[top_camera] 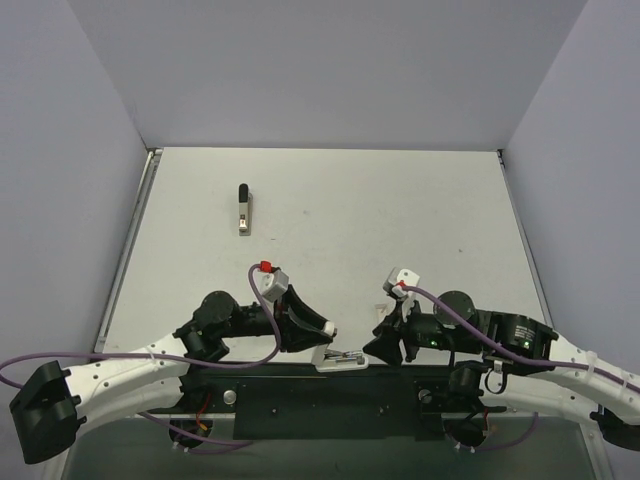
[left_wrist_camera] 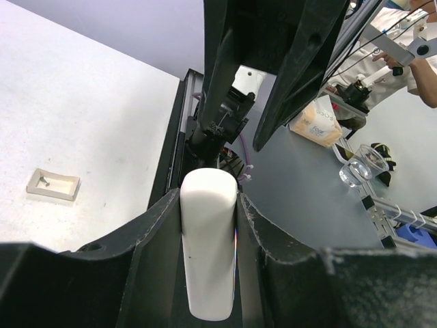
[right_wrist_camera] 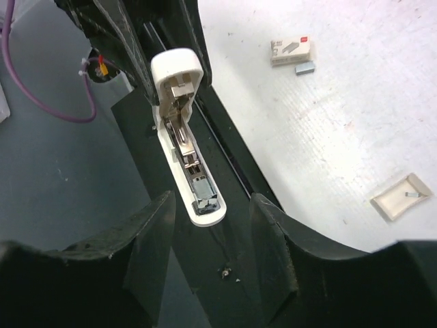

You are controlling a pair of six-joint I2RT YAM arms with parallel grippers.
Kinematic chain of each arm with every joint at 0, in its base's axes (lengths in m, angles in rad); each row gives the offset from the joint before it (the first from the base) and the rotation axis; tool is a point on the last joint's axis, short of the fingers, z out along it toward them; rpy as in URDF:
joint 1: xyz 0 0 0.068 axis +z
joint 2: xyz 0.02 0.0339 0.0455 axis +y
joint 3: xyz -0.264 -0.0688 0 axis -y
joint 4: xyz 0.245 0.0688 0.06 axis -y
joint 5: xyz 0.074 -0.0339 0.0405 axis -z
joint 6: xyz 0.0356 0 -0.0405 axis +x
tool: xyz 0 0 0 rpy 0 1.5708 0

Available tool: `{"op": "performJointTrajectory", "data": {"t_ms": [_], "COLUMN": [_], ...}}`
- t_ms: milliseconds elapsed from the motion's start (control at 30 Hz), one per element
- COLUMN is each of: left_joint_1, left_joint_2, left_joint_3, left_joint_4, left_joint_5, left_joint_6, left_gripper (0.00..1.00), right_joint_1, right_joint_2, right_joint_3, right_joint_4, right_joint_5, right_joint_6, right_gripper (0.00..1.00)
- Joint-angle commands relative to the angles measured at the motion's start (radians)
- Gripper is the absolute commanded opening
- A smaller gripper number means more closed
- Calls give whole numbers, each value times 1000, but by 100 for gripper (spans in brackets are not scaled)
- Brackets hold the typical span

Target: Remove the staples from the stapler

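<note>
Stapler [right_wrist_camera: 194,171] is held open, magazine up, above the black rail [right_wrist_camera: 235,225] between my arms. My left gripper [left_wrist_camera: 208,205] clamps its white end (both fingers touching); my right gripper [right_wrist_camera: 212,198] hangs over it, jaws apart, holding nothing.

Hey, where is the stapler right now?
Overhead view: the stapler is held up above the table's near edge, centre, its white end clamped between the left fingers, with the right fingers hovering over it.
</note>
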Motion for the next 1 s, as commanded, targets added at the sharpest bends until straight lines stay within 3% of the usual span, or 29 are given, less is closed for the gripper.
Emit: {"op": "performJointTrajectory", "data": {"t_ms": [0,167,400,967], "left_joint_1": [-9,-12,-14,-17], "left_joint_2": [-3,0,35,211], "left_joint_3": [46,60,76,174], "left_joint_4": [62,24,10,-70], "left_joint_5": [-34,-89,-158,-341], "left_joint_6": [16,35,38,41], "left_gripper": [0,0,0,0], "right_joint_1": [1,1,21,17], "right_joint_2": [-9,51,148,359], "right_joint_3": [55,39,-21,-72], "right_joint_4": [-33,11,160,361], "right_joint_5": [82,170,302,530], "right_joint_6": [-11,34,97,84], "right_gripper": [44,34,0,0]}}
